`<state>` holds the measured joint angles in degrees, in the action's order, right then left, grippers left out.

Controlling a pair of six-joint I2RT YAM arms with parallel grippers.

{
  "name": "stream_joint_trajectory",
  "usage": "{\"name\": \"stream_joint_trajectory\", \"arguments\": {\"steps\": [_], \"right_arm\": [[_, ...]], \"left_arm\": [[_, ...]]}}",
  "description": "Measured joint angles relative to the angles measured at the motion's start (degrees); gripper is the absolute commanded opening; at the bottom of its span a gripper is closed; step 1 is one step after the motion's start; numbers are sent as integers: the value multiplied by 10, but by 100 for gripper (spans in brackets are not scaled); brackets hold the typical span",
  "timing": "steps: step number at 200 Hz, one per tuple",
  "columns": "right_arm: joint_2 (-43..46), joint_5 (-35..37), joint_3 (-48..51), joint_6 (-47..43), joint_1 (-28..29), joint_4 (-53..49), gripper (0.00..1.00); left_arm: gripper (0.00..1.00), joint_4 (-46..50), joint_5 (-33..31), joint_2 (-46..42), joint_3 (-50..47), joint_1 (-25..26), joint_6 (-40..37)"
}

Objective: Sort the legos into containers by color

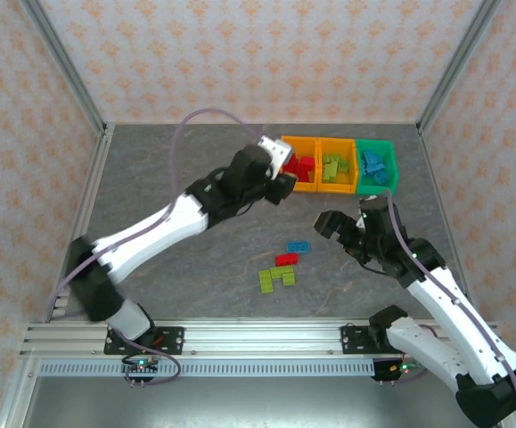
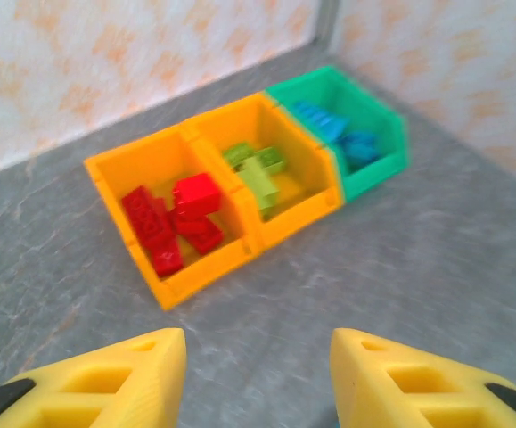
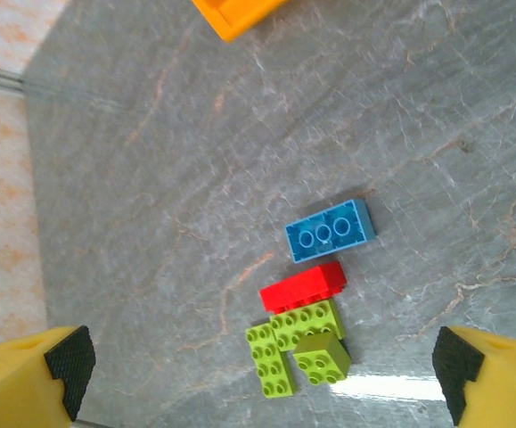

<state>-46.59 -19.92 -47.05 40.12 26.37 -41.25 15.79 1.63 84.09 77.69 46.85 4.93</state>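
Red, lime and blue legos (image 2: 191,201) fill matching bins (image 2: 106,174) at twelve o'clock. My left gripper (image 2: 258,357), part open and seemingly empty, faces them. My right gripper (image 3: 264,366) gapes empty over strays (image 3: 329,232) at six, ready to pick.

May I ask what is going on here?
Two arms are sorting legos by colour. Red bricks lie in one orange bin, lime in the other, blue in the green bin. The left hand is open and empty, facing the bins. The right hand, open, hovers above the loose bricks: one blue, one red, a few lime.
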Motion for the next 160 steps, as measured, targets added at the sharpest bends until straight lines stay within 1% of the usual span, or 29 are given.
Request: {"name": "stream_joint_trajectory", "arguments": {"steps": [15,29,59,71,77,100,120,140,152,160], "right_arm": [[-37,1,1,-11,17,1,99],[-77,8,1,-24,40,2,99],[-176,43,0,-54,89,9,99],[-218,62,-8,-68,105,12,99],[-240,70,-14,-76,111,15,99],[-338,99,-56,-106,122,28,99],[-411,113,-95,-125,125,42,99],[-465,118,-120,-134,127,54,99],[-492,119,-131,-135,128,59,100],[-507,119,-134,-136,128,63,98]], "left_arm": [[47,-5,-7,-105,-81,45,-9],[46,14,-6,-185,-133,71,-23],[47,103,-6,-316,-186,76,-60],[49,142,-3,-361,-201,76,-81],[54,159,-1,-381,-207,76,-93],[73,206,2,-441,-243,76,-136],[84,216,6,-471,-284,76,-159],[90,219,11,-480,-318,76,-174],[91,226,11,-480,-323,76,-179],[91,227,11,-477,-324,76,-184]]}}
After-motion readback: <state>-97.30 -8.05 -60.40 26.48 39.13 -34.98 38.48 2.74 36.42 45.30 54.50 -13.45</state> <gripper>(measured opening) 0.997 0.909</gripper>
